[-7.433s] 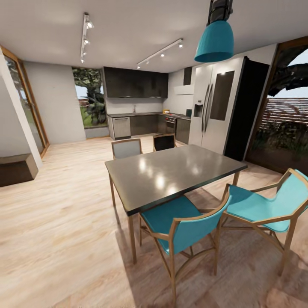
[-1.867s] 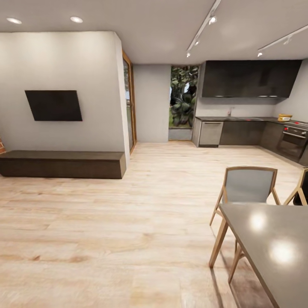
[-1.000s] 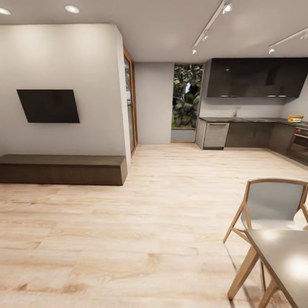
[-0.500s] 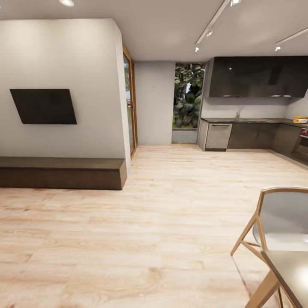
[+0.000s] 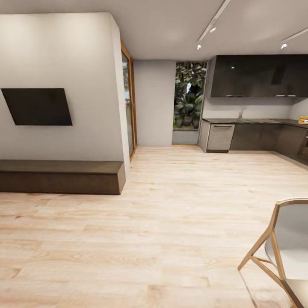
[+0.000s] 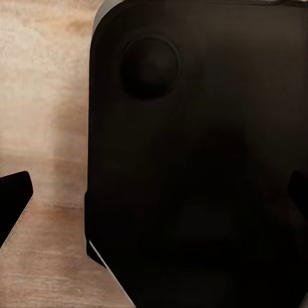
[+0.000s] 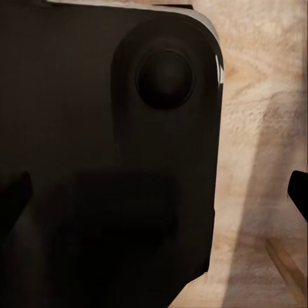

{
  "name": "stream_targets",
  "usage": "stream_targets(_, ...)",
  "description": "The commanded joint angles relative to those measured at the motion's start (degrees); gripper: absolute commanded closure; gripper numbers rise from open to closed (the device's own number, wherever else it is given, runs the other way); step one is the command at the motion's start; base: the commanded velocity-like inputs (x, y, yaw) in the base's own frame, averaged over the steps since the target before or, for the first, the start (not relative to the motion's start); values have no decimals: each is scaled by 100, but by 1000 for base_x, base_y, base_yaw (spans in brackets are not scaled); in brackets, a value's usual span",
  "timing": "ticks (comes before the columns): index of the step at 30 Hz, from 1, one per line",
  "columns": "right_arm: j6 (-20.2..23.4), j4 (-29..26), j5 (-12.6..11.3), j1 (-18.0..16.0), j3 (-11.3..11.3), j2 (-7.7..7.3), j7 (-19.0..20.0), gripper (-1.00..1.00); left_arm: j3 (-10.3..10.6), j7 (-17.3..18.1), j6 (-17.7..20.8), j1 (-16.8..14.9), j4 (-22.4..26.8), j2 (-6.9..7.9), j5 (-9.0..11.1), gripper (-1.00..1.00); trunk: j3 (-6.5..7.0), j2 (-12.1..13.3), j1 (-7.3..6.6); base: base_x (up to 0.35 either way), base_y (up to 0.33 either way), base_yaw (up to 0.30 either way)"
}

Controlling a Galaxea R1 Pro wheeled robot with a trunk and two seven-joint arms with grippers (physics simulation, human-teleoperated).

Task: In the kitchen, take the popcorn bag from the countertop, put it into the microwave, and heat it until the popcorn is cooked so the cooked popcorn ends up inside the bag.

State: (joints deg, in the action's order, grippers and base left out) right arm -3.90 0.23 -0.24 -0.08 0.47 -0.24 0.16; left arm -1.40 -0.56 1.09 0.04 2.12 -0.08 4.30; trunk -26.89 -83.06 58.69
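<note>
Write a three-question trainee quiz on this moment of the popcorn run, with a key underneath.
1. True or false: the wall-mounted TV hangs above the low dark bench.
2. Multiple choice: in the head view, the countertop lies (a) far right, at the back of the room, (b) near left, (c) straight underfoot.
3. Fill in: the nearest piece of furniture, at the lower right of the head view, is a wooden-framed ____.

Key:
1. True.
2. a. It runs under the dark upper cabinets, across open wooden floor.
3. chair.
</note>
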Motion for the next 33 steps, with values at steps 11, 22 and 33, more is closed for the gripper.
stream_targets(11, -57, 2, 5, -1, 4, -2, 2, -100, -9, -6, 6, -1, 7, -7, 36, -100, -4, -2, 3, 326, 0, 0)
stream_targets(22, -51, 1, 18, -1, 16, -3, 7, -100, -10, -6, 13, 0, 7, -9, 40, -100, -4, -2, 3, 327, 0, 0)
stream_targets(33, -48, 3, -35, -1, -11, -27, 19, -100, -10, -6, 7, 0, 7, -9, 36, -100, -4, -2, 3, 328, 0, 0)
